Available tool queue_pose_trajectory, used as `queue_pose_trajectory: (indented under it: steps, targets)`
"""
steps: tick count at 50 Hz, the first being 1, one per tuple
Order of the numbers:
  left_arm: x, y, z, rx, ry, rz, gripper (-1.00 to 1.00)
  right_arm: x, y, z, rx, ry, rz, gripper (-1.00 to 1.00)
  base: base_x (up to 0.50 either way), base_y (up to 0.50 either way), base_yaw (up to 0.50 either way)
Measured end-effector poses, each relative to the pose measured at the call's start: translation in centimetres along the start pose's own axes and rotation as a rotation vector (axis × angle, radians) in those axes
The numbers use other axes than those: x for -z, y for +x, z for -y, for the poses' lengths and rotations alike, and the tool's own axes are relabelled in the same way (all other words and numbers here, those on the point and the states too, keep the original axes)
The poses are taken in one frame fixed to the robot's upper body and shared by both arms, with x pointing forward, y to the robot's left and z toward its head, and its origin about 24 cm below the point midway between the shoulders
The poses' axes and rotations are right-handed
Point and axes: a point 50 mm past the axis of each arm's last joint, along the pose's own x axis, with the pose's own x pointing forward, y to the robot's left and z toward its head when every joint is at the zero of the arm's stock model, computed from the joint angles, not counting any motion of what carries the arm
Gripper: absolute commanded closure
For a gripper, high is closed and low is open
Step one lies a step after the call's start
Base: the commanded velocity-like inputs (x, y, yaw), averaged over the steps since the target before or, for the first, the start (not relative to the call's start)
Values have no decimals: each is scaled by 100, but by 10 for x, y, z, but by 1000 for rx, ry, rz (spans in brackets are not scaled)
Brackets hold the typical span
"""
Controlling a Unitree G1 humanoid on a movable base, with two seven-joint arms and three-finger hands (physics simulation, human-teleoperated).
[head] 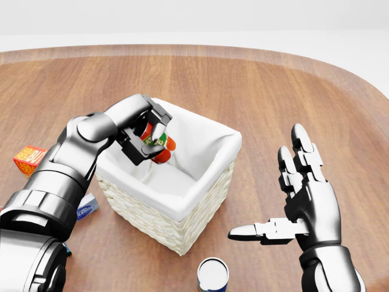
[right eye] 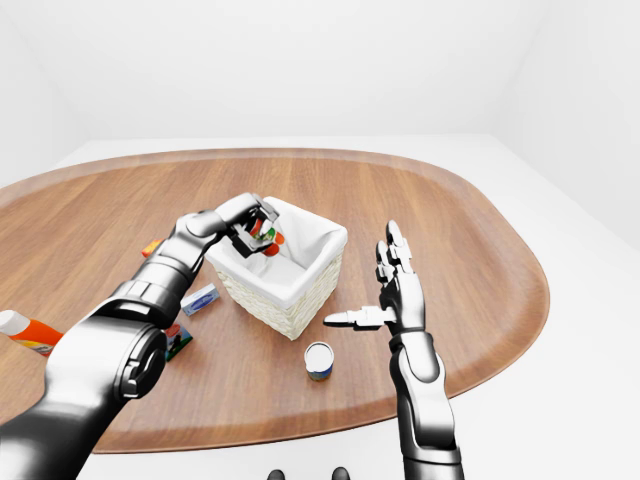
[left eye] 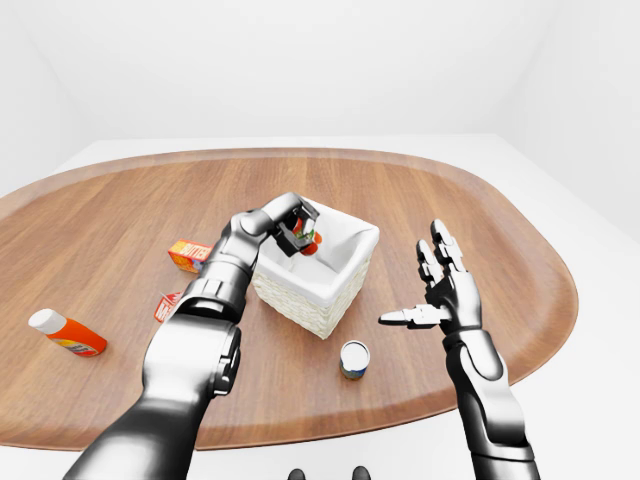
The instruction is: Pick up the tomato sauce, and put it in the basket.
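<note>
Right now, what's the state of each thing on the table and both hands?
Tomato sauce: tilted, held over the basket opening.
Left hand: shut on the tomato sauce.
Right hand: open, empty, fingers spread.
Basket: upright, white lining.
Can: upright on the table.
Orange bottle: lying on its side.

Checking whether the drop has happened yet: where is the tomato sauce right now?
In the head view, the tomato sauce is left of centre, gripped in the left hand and hanging over the opening of the basket, near its left rim, not yet released.
</note>
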Motion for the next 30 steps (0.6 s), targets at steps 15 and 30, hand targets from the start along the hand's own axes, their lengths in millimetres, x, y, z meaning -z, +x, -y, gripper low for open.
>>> queue_pose_trajectory:
  steps: [15,30]
  targets:
    - [-1,1,-1,-8,23,-23,-100,-2,0,0,-1,1,8,-100,0,0,0]
    - [-3,1,-4,-31,24,-29,-100,0,-1,-1,-4,1,-2,-100,0,0,0]
